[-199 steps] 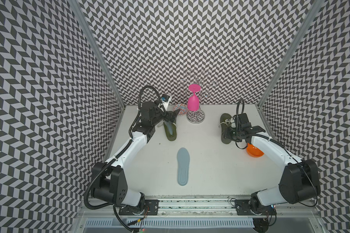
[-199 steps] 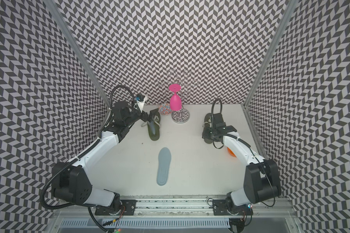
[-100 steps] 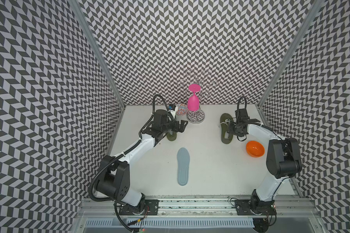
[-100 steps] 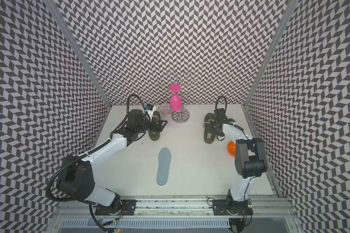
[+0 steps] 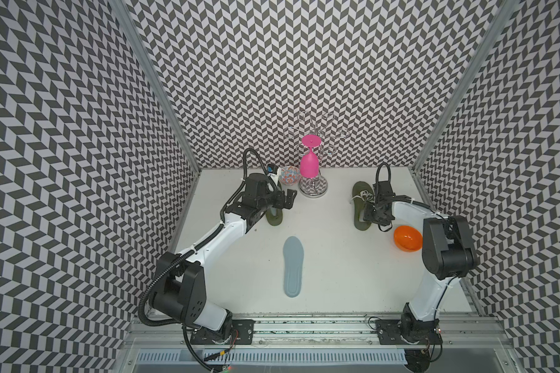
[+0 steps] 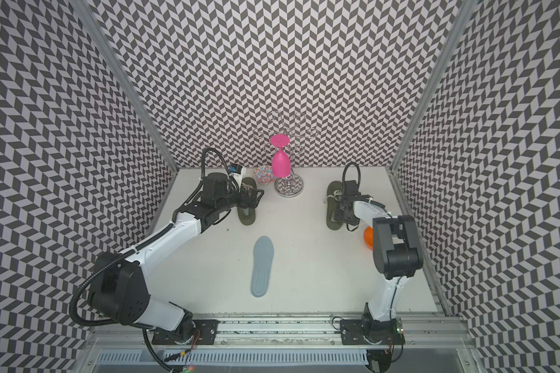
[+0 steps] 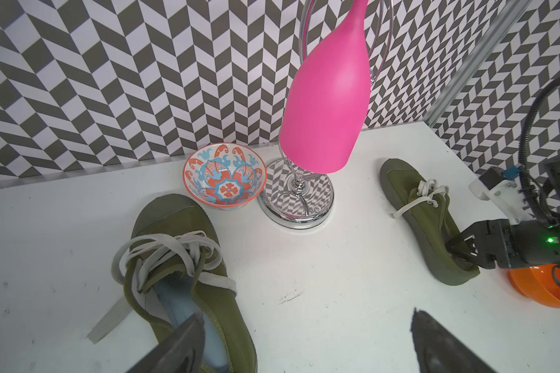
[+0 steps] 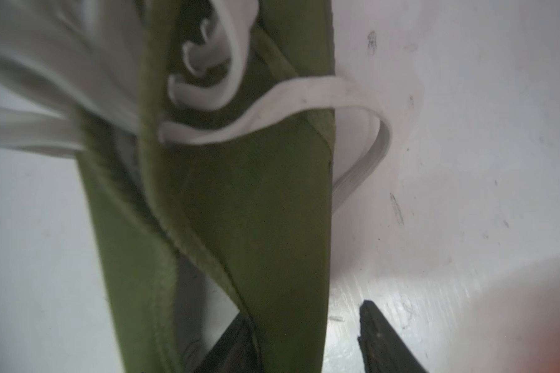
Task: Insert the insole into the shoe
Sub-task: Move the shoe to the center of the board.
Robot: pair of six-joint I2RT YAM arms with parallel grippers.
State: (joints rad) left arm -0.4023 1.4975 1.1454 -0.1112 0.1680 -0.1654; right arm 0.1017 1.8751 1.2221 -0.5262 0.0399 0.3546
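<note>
At the front, the insole [image 5: 293,266] is lying flat and untouched in the middle of the table [image 5: 337,284], well apart from both shoes, so the insertion is not yet begun. Farther back, the right gripper [image 8: 307,336] is straddling the side wall of the right-hand shoe [image 5: 359,210], 1 finger inside the opening and 1 outside. Its jaws are standing partly apart with a gap showing on the outer side, probably getting ready to steady or spread this shoe. The left gripper [image 5: 288,200] is hovering spread wide, holding nothing, over the left-hand shoe [image 5: 274,219], which is already showing a blue lining inside. An orange bowl [image 5: 408,238] is sitting beside the right arm. By the back wall, a patterned bowl [image 5: 289,175] and a pink glass [image 5: 309,164] are sitting clear of the work.
</note>
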